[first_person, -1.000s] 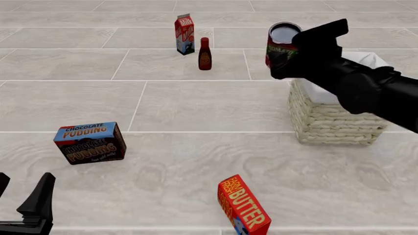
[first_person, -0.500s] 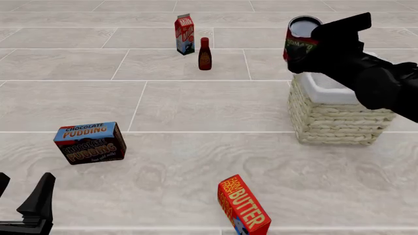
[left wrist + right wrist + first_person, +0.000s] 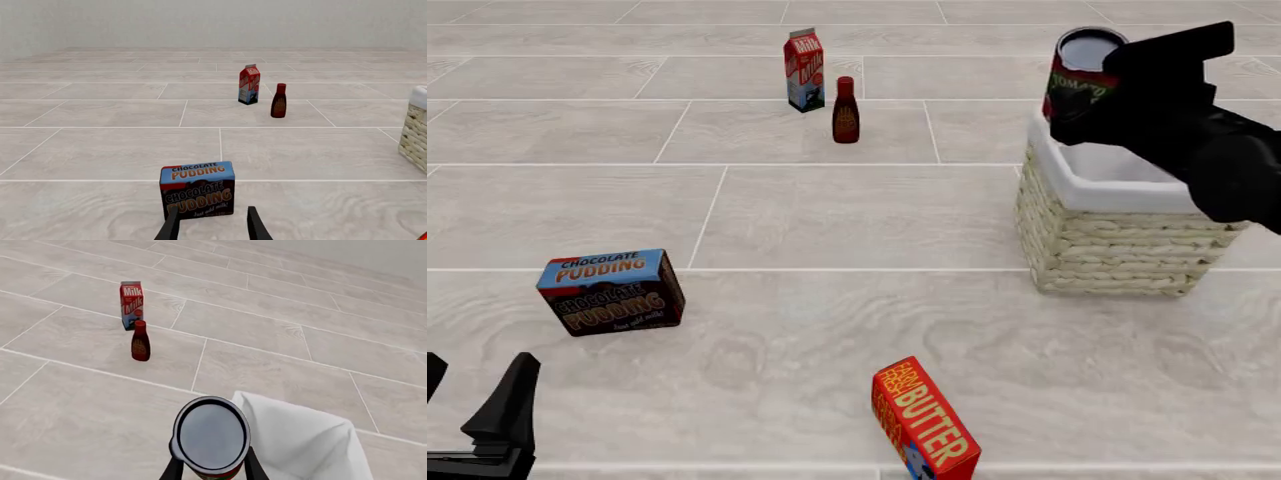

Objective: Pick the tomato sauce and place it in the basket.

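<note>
The right end effector (image 3: pixel 1090 85) is closed on the tomato sauce (image 3: pixel 1078 72), its dark fingers pressed against the can's sides. The can is held upright in the air, lifted clear of the surface (image 3: pixel 827 210), above the left rear part of the basket (image 3: pixel 1114 235) in the front view. In the right wrist view the can's pale metallic top (image 3: pixel 211 434) faces the camera, with the white cloth lining (image 3: pixel 303 437) of the basket showing behind and beside it; the can does not touch the lining.

The basket stands on the right side of the surface, its pale wicker wall facing the camera and its white cloth folded over the rim.

The left end effector (image 3: pixel 474 415) sits low at the near left corner of the front view, well apart from everything on the right. In the left wrist view its two fingers (image 3: pixel 171 227) stand spread with a gap between them and hold nothing.

The chocolate pudding box (image 3: pixel 610 291) lies on the left of the surface, just ahead of the left end effector. The butter box (image 3: pixel 925 420) stands tilted at the near centre. At the far side, the milk carton (image 3: pixel 805 70) stands upright, and the dark bottle with a red cap (image 3: pixel 845 111) stands just beside it, a little nearer and to the right.
</note>
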Available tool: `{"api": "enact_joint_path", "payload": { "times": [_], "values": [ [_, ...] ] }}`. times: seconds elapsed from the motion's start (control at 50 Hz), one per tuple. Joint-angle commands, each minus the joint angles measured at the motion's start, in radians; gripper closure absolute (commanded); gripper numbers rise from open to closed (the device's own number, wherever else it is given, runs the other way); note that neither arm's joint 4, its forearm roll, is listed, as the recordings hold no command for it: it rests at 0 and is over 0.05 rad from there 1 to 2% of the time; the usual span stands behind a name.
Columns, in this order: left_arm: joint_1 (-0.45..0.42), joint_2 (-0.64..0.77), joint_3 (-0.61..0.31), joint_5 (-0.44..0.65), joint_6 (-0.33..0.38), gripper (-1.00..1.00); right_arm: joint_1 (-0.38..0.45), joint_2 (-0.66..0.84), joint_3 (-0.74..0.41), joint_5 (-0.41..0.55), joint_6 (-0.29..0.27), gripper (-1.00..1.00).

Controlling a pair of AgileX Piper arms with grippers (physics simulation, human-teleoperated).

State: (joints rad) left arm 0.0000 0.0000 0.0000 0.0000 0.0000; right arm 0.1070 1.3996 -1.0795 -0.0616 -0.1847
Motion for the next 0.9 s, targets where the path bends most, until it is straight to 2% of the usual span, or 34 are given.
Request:
{"api": "enact_joint_path", "payload": {
  "times": [0.02, 0.62, 0.9],
  "values": [
    [0.0, 0.0, 0.0, 0.0, 0.0, -1.0, -0.04, -0.025, 0.006, 0.008, 0.019, 1.0],
    [0.0, 0.0, 0.0, 0.0, 0.0, -1.0, -0.158, -0.056, 0.021, 0.013, 0.031, 1.0],
    [0.0, 0.0, 0.0, 0.0, 0.0, -1.0, -0.185, -0.049, 0.018, 0.007, 0.042, 1.0]
  ]
}}
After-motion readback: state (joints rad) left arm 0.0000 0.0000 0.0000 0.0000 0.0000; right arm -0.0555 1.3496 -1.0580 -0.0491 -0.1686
